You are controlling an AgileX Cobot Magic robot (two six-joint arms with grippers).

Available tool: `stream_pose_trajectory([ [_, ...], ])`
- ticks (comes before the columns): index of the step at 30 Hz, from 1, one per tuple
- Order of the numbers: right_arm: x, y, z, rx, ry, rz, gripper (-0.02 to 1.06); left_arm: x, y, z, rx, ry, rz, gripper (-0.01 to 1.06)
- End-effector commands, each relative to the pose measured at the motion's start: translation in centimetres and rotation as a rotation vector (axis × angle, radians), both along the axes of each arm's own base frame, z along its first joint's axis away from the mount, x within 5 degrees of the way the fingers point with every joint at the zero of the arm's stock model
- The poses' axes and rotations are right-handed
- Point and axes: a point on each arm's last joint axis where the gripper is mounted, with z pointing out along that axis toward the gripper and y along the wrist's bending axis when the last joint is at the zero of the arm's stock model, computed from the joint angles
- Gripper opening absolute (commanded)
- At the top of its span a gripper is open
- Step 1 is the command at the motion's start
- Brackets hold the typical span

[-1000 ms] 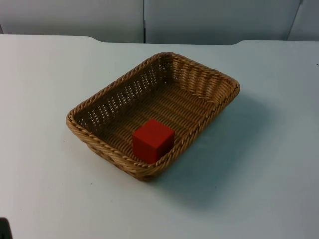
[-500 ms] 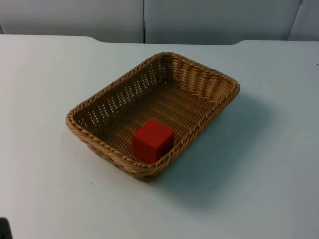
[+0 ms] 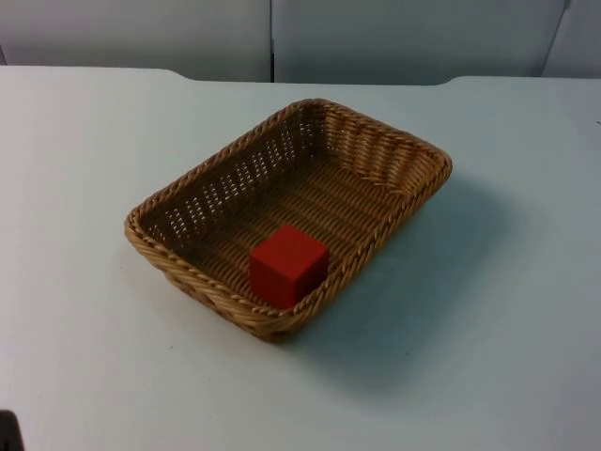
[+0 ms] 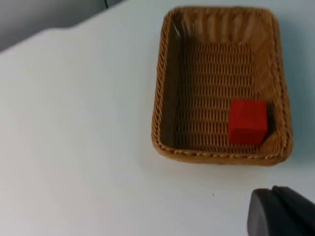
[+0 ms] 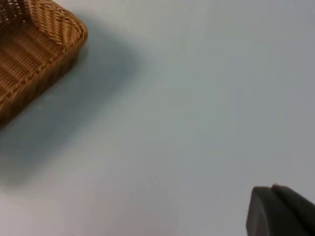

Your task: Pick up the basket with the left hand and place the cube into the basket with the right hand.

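Nothing moved: cube (image 3: 288, 264) sits inside basket (image 3: 376, 141) on tabletop (image 3: 84, 169), delivered; I cannot tell either hand's state.

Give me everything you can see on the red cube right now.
The red cube is a plain, matte, sharp-edged block, intact and resting flat on the woven floor of the wicker basket. It sits in one corner, close to the two walls that meet there; actual contact with them is unclear. No end effector touches it.
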Motion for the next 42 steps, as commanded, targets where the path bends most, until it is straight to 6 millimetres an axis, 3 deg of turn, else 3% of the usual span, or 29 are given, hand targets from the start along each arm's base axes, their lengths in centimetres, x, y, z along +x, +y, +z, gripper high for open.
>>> stream_pose_trajectory([
  [1, -0.9, 0.3, -0.1, 0.025, -0.023, 0.022, 0.0, -3.8, 1.7, 0.2, -0.049, -0.084, 0.004, 0.0],
  [4, -2.9, 0.7, 0.3, 0.069, -0.114, 0.062, 0.0, -8.5, 3.9, -0.2, -0.125, -0.188, 0.022, 0.0],
  [5, -2.9, 0.7, 0.3, 0.069, -0.114, 0.062, 0.0, -8.5, 3.9, -0.2, -0.125, -0.188, 0.022, 0.0],
  [6, -3.7, 0.7, 0.4, 0.065, -0.152, 0.076, 0.0, -10.2, 4.8, -0.6, -0.151, -0.244, 0.033, 0.0],
  [11, -7.4, 0.6, 0.3, 0.048, -0.315, 0.098, 0.0, -13.4, 6.8, -1.9, -0.203, -0.345, 0.088, 0.0],
  [16, -9.6, 0.6, -0.5, 0.021, -0.359, 0.12, 0.0, -12.7, 7.0, -4.0, -0.134, -0.23, 0.145, 0.0],
  [25, -9.1, 0.9, -1.9, 0.033, -0.276, 0.16, 0.0, -11.0, 6.0, -7.2, -0.102, -0.135, 0.137, 0.0],
  [32, -8.0, 1.2, -3.9, 0.02, -0.203, 0.202, 0.0, -11.0, 6.0, -7.3, -0.104, -0.132, 0.137, 0.0],
  [42, -6.2, 1.0, -5.3, 0.014, -0.24, 0.171, 0.0, -11.0, 6.1, -7.3, -0.1, -0.135, 0.14, 0.0],
])
